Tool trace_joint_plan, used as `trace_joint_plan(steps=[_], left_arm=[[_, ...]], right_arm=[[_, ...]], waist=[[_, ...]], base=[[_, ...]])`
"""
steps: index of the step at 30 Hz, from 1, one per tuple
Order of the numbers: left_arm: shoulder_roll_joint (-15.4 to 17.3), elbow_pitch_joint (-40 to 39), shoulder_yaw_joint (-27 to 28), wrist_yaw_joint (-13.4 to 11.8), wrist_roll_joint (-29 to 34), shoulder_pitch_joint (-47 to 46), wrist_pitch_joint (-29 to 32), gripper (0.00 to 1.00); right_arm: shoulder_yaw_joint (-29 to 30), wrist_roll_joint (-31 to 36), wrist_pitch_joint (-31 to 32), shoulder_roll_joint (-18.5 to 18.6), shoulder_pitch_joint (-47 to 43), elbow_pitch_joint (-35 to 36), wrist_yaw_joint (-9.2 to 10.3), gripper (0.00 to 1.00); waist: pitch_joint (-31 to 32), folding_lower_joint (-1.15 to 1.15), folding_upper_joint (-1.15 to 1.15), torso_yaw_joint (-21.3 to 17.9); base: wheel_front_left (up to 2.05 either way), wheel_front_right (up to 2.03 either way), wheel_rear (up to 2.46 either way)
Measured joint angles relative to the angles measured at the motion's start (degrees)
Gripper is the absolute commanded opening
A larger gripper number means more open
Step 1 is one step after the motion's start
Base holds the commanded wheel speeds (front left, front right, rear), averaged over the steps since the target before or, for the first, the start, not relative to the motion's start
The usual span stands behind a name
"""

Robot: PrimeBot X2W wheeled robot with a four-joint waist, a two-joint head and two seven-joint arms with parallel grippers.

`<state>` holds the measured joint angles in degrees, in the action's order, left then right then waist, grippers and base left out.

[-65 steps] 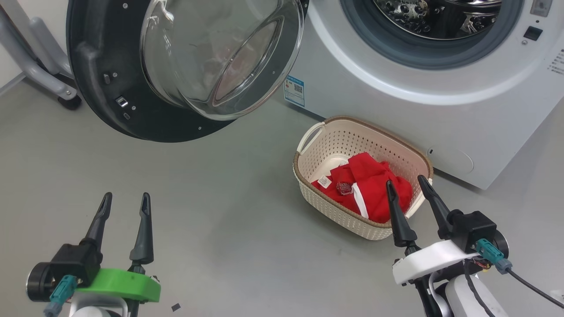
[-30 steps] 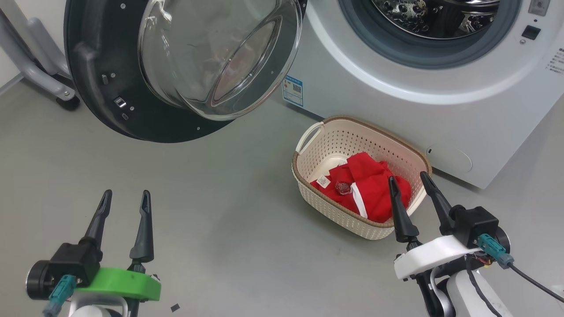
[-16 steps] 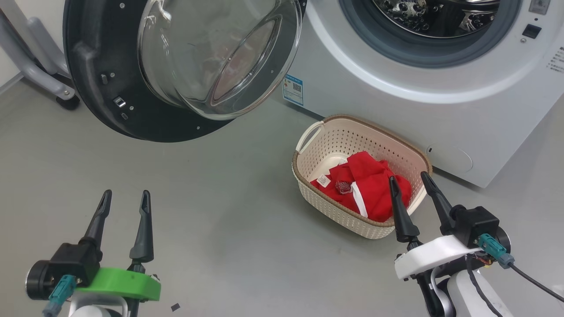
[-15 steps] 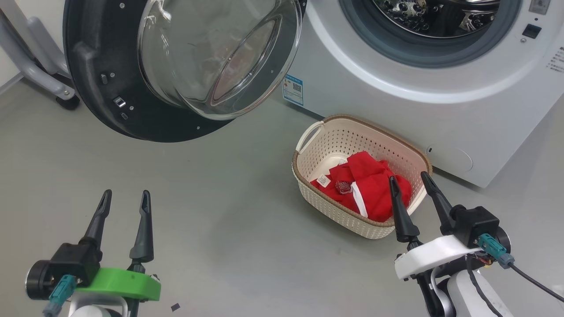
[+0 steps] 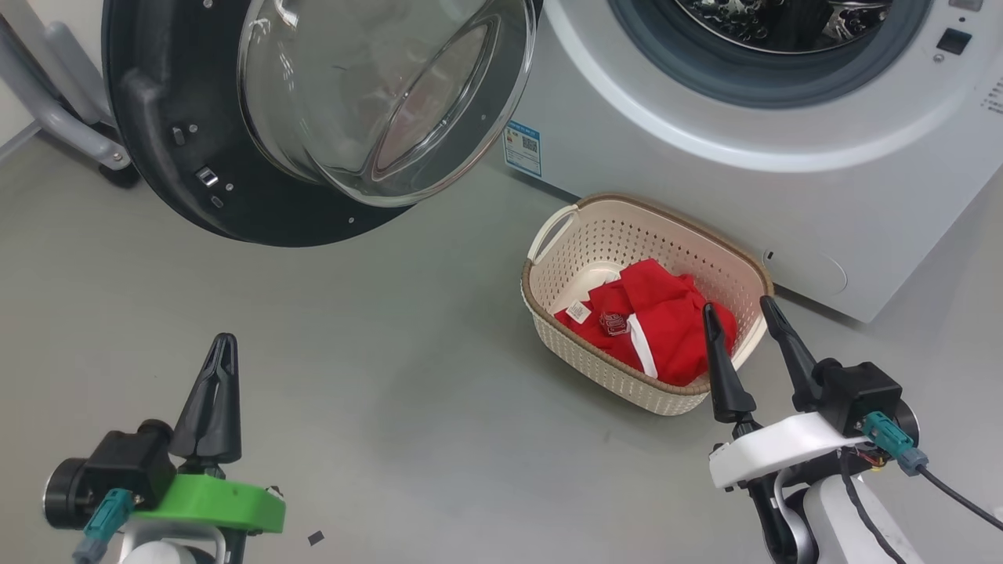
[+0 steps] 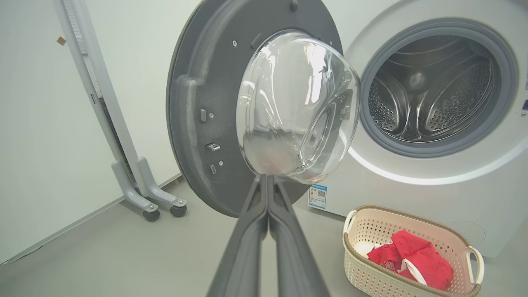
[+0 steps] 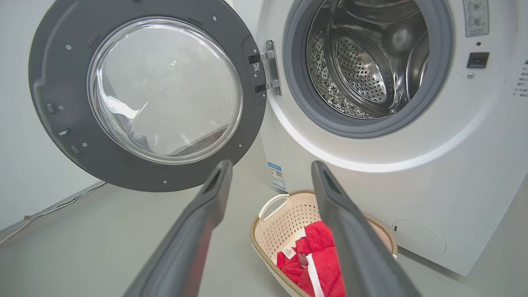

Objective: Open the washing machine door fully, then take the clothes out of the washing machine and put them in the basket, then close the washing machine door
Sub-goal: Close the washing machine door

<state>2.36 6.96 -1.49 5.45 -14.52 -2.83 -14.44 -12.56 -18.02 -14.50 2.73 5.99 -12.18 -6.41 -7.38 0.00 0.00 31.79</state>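
The washing machine (image 5: 705, 180) stands at the back with its drum (image 7: 363, 62) bare. Its black door (image 5: 157, 157) hangs swung wide to the left, glass bowl (image 5: 376, 94) bulging toward me. On the floor in front sits the cream basket (image 5: 627, 235), and the red clothes (image 5: 658, 321) lie inside it. My left gripper (image 5: 222, 345) is shut on nothing, low at the left, well below the door. In the left wrist view its fingers (image 6: 268, 231) meet just under the glass bowl (image 6: 288, 107). My right gripper (image 5: 740, 309) is open above the basket's near right rim, holding nothing.
A grey wheeled stand (image 5: 70, 133) is behind the door at far left; its legs and castors (image 6: 152, 198) rest by the wall. Bare grey floor (image 5: 392, 376) stretches between my arms and the machine. A small dark scrap (image 5: 316, 537) lies near my left arm.
My left gripper has shut, its two fingers now pressed together. The head camera has tipped slightly, shifting the whole picture. The right gripper stays open over the basket.
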Motion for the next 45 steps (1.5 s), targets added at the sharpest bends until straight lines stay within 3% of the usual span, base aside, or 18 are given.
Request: trace_joint_plan(steps=[10, 18, 26, 30, 40, 45], left_arm=[[0.3, -4.1, 5.8, 0.4, -1.5, -1.4, 0.0, 0.0], [7.5, -8.2, 14.4, 0.5, -2.9, -9.6, -0.3, 0.0], [15.6, -7.0, 21.4, 1.0, -8.0, -17.4, -0.2, 0.0], [19.6, -2.2, 24.5, 1.4, -13.0, -22.7, 2.4, 0.0], [23.1, 11.8, 34.1, 1.3, -24.0, -31.1, 8.6, 0.0], [23.0, 21.1, 39.3, -1.7, -33.2, -35.9, 15.2, 0.0]], right_arm=[[0.2, 1.1, 0.0, 1.1, -0.1, 1.7, 1.01, 1.0], [-1.6, 3.4, 0.8, 2.5, 0.7, 2.9, 0.99, 1.0], [-1.9, 4.3, 1.9, 3.4, 4.1, 4.8, 0.96, 1.0], [-2.3, 4.5, 2.2, 3.7, 5.3, 5.3, 0.94, 1.0], [-2.5, 5.0, 2.2, 3.9, 7.4, 5.3, 0.93, 1.0], [-2.6, 5.0, 2.2, 3.9, 7.9, 5.2, 0.93, 1.0]], waist=[[-3.6, 0.0, 0.0, 0.0], [-7.7, 0.0, 0.0, -1.6], [-11.8, 0.0, 0.0, -4.6], [-14.2, 0.0, 0.0, -6.7], [-17.4, 0.0, 0.0, -10.7], [-18.4, 0.0, 0.0, -12.7]], base=[[0.0, 0.0, 0.0], [0.0, 0.0, 0.0], [0.0, 0.0, 0.0], [0.0, 0.0, 0.0], [0.0, 0.0, 0.0], [0.0, 0.0, 0.0]])
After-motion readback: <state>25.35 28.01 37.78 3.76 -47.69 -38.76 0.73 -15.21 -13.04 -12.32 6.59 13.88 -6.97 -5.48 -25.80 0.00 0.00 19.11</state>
